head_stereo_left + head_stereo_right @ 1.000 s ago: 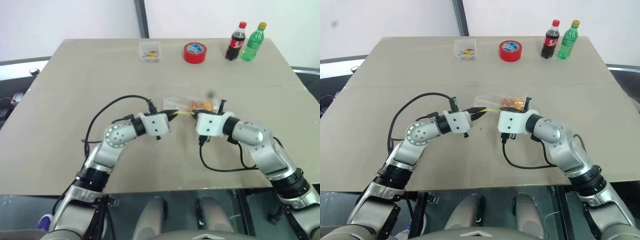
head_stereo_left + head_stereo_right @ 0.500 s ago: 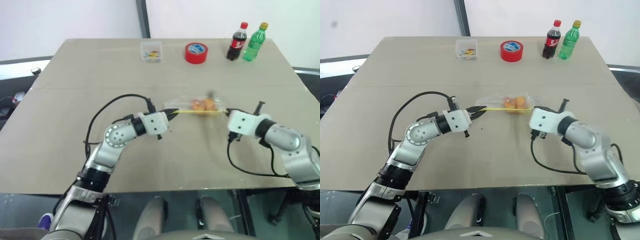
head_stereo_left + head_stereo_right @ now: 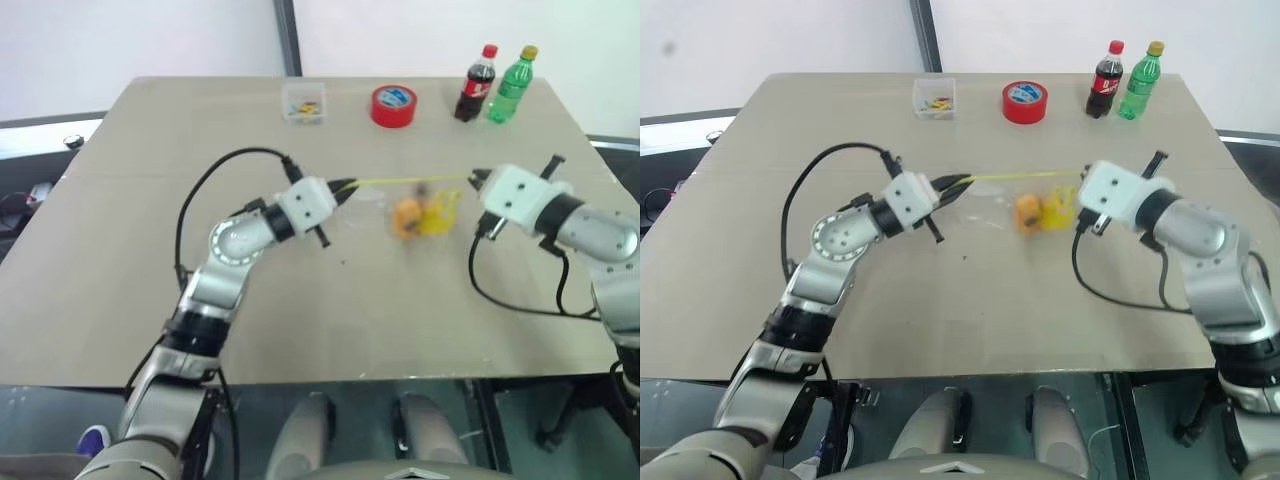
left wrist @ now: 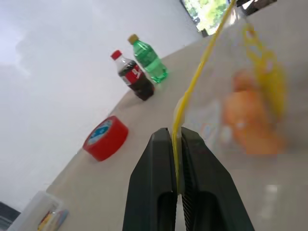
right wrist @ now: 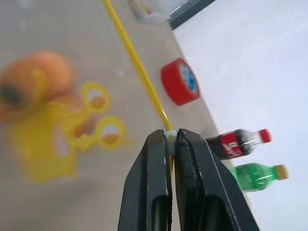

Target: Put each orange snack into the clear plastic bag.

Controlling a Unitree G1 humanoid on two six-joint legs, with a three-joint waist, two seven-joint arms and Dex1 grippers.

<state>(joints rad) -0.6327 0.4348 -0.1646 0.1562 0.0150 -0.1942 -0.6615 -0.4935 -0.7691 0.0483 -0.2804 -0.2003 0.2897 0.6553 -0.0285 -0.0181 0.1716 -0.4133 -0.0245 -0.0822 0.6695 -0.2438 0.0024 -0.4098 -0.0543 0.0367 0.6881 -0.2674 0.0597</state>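
Note:
The clear plastic bag (image 3: 420,208) hangs above the table, stretched between both grippers by its yellow seal strip (image 3: 405,181). My left gripper (image 3: 340,187) is shut on the strip's left end; the left wrist view has the strip pinched between its fingers (image 4: 159,163). At the right end, my right gripper (image 3: 474,180) is shut on the strip too, its fingers (image 5: 154,163) clamped around it. The orange snacks (image 3: 405,217) lie inside the bag below the strip, blurred together beside yellow printing, and appear again as the orange snacks (image 5: 38,82) in the right wrist view.
Along the table's far edge stand a small clear box (image 3: 303,103), a red tape roll (image 3: 393,105), a cola bottle (image 3: 473,83) and a green bottle (image 3: 508,84). Black cables loop from both wrists over the tan table (image 3: 330,320).
Both grippers have risen and the right one has swung out to the right. The yellow strip is pulled taut and the bag with the snacks has lifted off the table.

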